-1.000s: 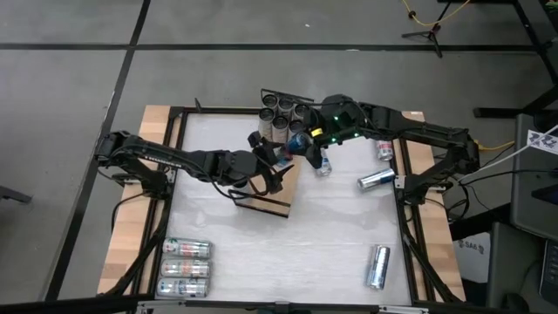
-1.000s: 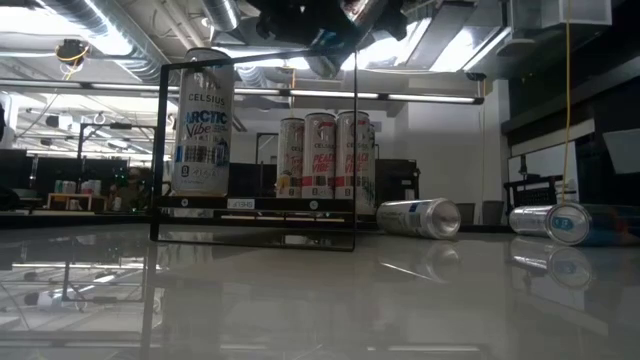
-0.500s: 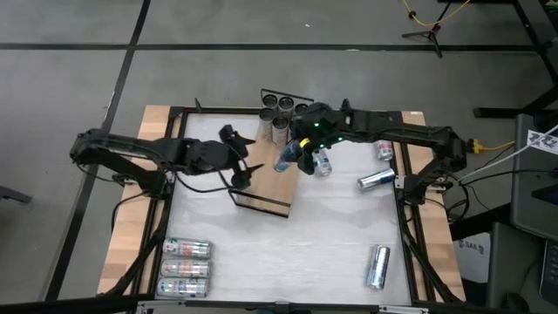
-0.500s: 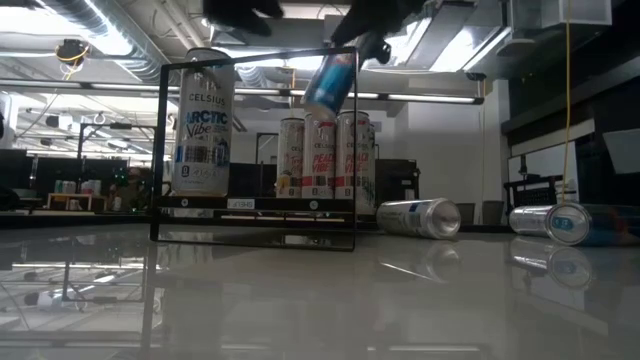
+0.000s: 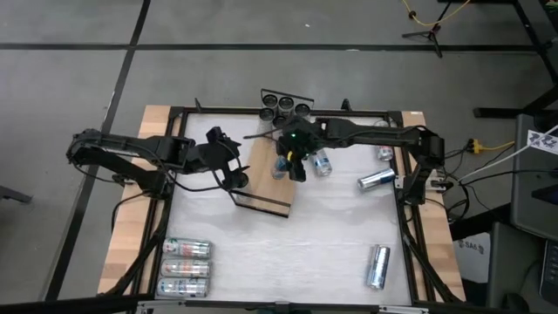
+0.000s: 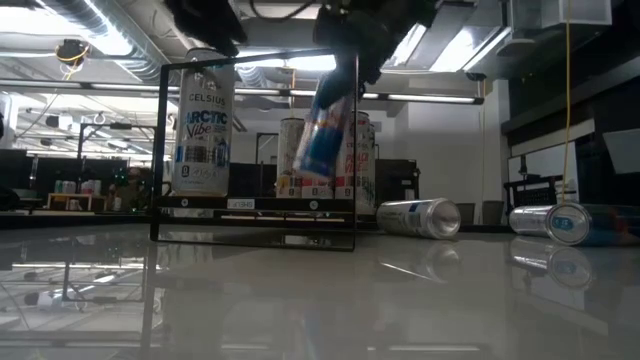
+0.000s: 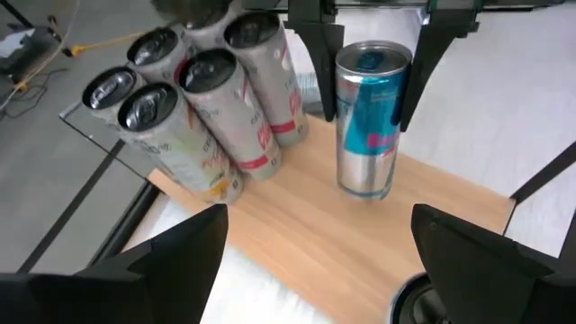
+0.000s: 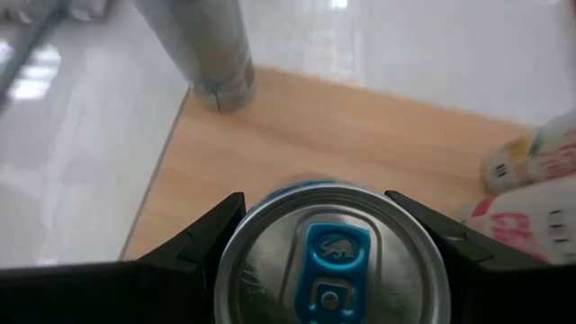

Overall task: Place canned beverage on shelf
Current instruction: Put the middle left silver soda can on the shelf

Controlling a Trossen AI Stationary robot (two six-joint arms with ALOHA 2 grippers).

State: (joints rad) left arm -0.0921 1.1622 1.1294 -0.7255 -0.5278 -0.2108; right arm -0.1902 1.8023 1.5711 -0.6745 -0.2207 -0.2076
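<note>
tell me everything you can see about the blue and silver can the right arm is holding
The blue and silver can is a slim metal drink can with a silver lid, a blue pull tab and a red mark on its side. The right gripper clamps it near the top, one finger on each side. It stands roughly upright over the light-wood shelf, its base at or just above the board, apart from the cluster of standing cans nearby.

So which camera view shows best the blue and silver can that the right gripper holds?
The left wrist view: the blue and silver can appears whole, upright, over the shelf. The right wrist view shows only its lid, the low view a blur, the high view mostly the right gripper covering it.
</note>
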